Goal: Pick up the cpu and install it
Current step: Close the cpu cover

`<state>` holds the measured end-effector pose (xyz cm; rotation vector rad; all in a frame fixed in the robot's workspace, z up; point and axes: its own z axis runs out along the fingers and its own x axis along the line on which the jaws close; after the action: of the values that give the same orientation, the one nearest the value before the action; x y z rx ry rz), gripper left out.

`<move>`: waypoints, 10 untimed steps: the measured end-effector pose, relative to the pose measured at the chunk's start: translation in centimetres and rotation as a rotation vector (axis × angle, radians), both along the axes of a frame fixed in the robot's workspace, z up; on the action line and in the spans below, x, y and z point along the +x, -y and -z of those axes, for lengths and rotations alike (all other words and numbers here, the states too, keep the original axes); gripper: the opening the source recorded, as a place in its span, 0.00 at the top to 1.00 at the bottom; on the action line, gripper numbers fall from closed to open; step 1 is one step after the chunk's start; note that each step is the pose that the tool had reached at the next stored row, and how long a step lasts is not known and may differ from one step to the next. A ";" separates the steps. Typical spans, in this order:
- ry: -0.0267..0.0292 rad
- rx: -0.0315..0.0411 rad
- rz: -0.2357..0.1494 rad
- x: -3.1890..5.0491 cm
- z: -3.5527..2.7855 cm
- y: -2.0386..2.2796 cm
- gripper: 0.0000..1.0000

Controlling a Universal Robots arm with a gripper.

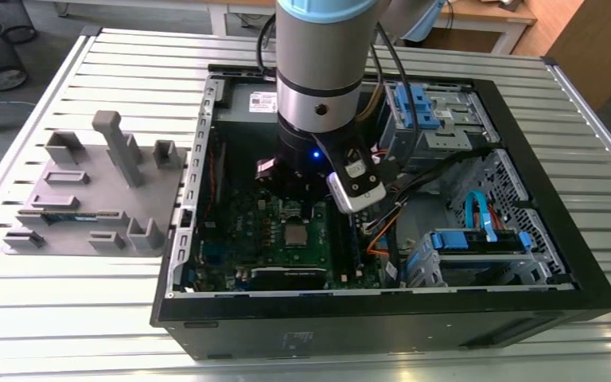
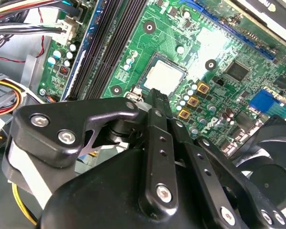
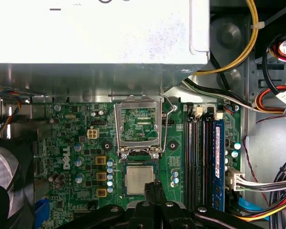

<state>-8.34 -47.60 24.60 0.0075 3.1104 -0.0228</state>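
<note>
Cpu [image 3: 139, 180]: silvery square, pale rim, flat on motherboard [image 3: 71, 138]; hand [image 3: 155, 183] pinched together, empty, just beside.

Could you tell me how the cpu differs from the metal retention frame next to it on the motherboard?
The cpu is a solid square plate; the retention frame is an open outline with green board showing through it. The cpu lies flat in its socket, while the retention frame is swung open off the socket, hinged at one edge. The retention frame looks longer than the cpu. Both are silvery metal.
</note>
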 end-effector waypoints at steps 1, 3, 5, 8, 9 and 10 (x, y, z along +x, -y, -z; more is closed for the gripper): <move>0.0000 0.0000 -0.011 0.00 0.00 0.00 0.89; -0.0001 -0.0001 -0.037 0.00 0.00 0.00 0.89; 0.0000 -0.0001 -0.068 0.00 0.01 0.00 0.89; -0.0001 -0.0001 -0.120 0.00 0.02 0.00 0.89; 0.0000 -0.0001 -0.138 0.00 0.03 0.00 0.89; 0.0000 0.0000 -0.155 0.00 0.04 0.00 0.89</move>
<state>-8.34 -47.60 24.56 -0.2337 3.1006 -0.0190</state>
